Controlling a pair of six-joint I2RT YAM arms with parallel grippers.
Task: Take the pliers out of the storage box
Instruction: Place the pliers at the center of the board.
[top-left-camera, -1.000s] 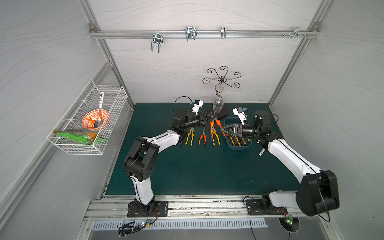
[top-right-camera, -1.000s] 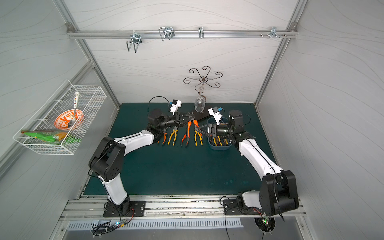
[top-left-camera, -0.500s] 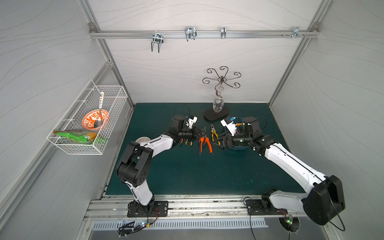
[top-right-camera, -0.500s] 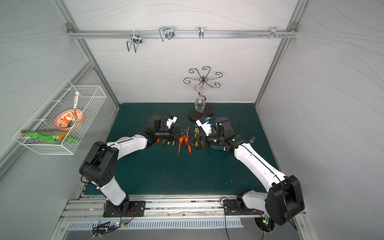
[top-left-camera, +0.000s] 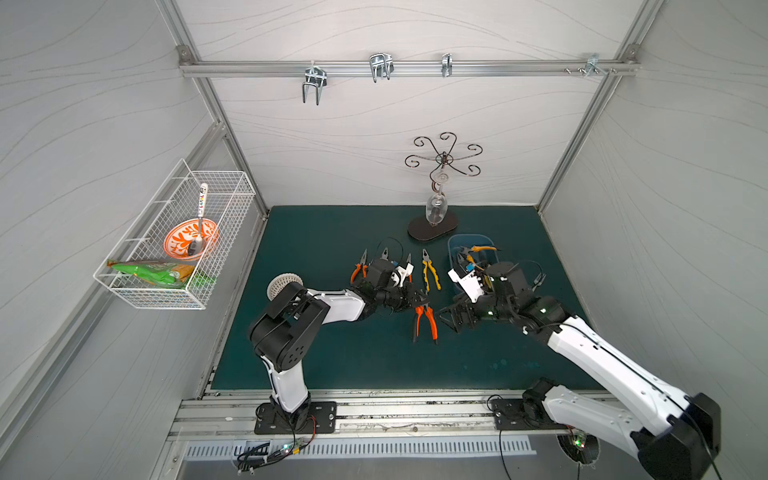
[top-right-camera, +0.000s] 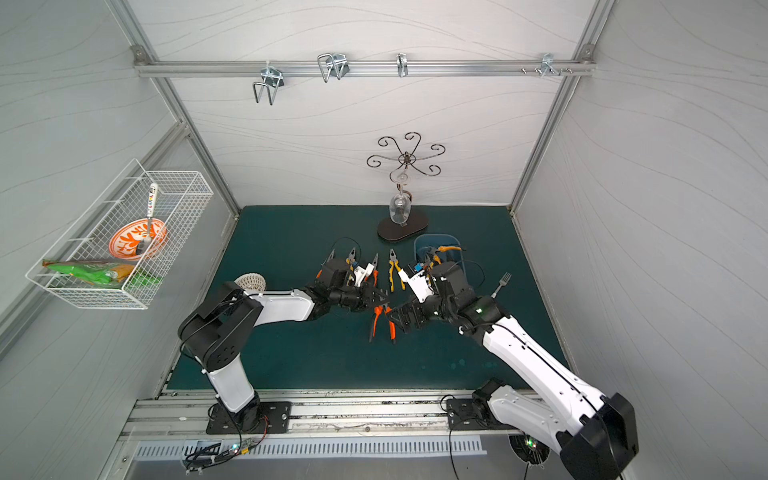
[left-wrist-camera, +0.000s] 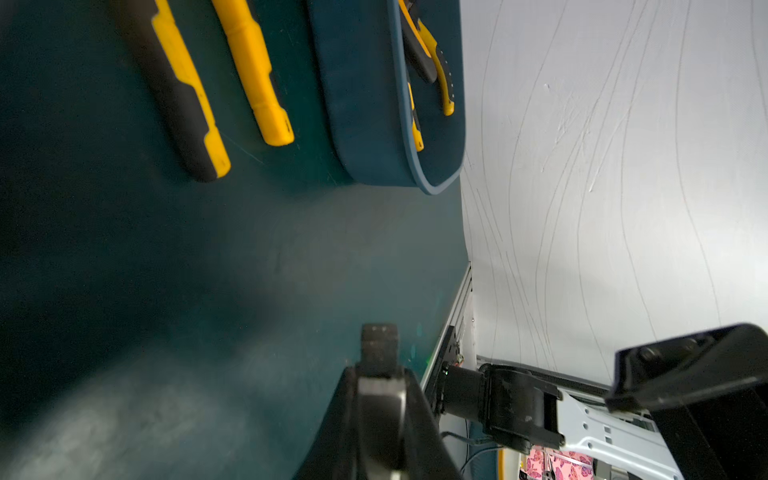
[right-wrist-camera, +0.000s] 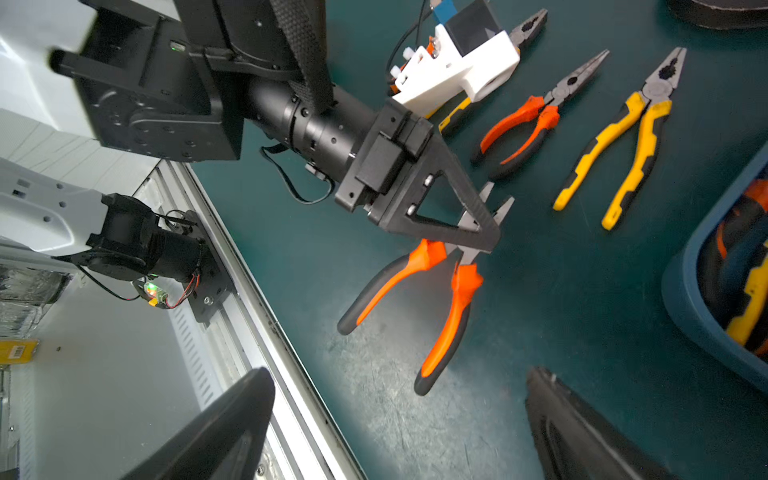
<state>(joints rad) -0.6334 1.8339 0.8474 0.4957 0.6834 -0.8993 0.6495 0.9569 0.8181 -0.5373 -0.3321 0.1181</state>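
Dark green table mat (top-left-camera: 332, 357) has loads of bare room toward its front edge; blue plastic storage box (top-left-camera: 467, 240) sits by the back edge, right of middle, yellow-handled pliers (top-left-camera: 482, 248) inside; right gripper (top-left-camera: 452, 319) gapes wide, empty; left gripper (right-wrist-camera: 478, 232) clamps the head of the orange-and-black pliers (right-wrist-camera: 440, 291), out mid-mat, long axis front-to-back, handles toward the front edge; right wrist view shows that grip, left wrist view only yellow handles (left-wrist-camera: 253, 75) and the box.
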